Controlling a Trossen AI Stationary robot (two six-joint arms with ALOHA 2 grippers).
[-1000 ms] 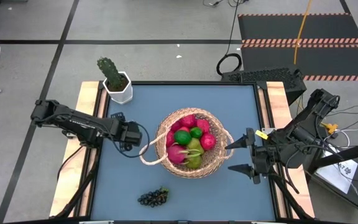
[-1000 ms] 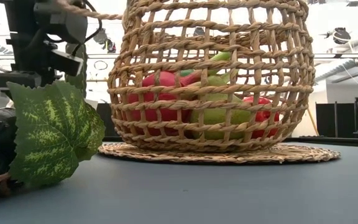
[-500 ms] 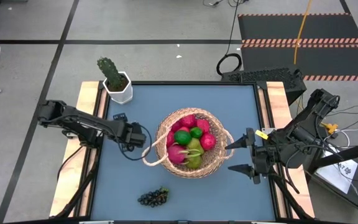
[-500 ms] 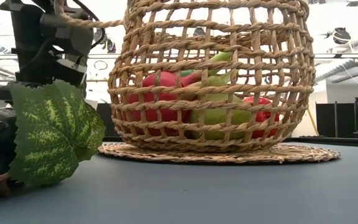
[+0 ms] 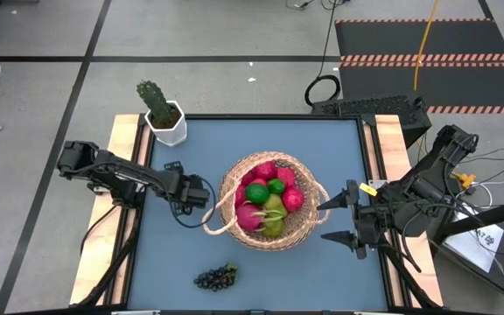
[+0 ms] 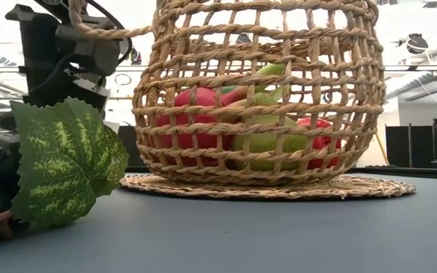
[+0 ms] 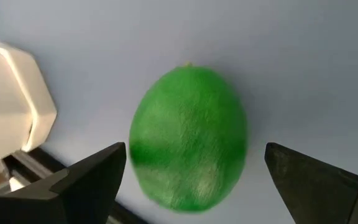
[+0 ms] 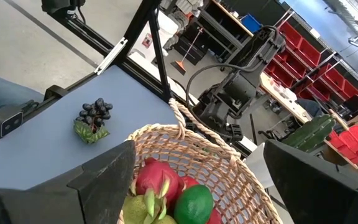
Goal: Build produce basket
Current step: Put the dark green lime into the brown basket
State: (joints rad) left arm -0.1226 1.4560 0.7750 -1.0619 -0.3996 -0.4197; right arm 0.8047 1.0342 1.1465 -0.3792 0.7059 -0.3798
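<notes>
The tan wicker basket (image 5: 265, 203) stands mid-table on its flat base, holding produce: red and pink fruits, limes and a pear (image 5: 274, 214). A loose green lime (image 7: 188, 137) lies on the blue table. My left gripper (image 7: 194, 149) hangs open over it, pointing steeply down, one finger on each side and both clear of it. In the high view that gripper (image 5: 196, 192) sits just left of the basket and hides the lime. My right gripper (image 5: 322, 220) waits open, raised at the basket's right side. A dark grape bunch (image 5: 217, 277) lies near the front edge.
A white pot with a cactus (image 5: 163, 114) stands at the table's far left corner. The basket's looped left handle (image 5: 208, 220) sticks out close to my left gripper. The grape bunch's leaf (image 6: 63, 163) fills the low view's left side.
My left gripper has moved a little toward the basket and sunk lower, staying open. The basket and the grapes have kept their places.
</notes>
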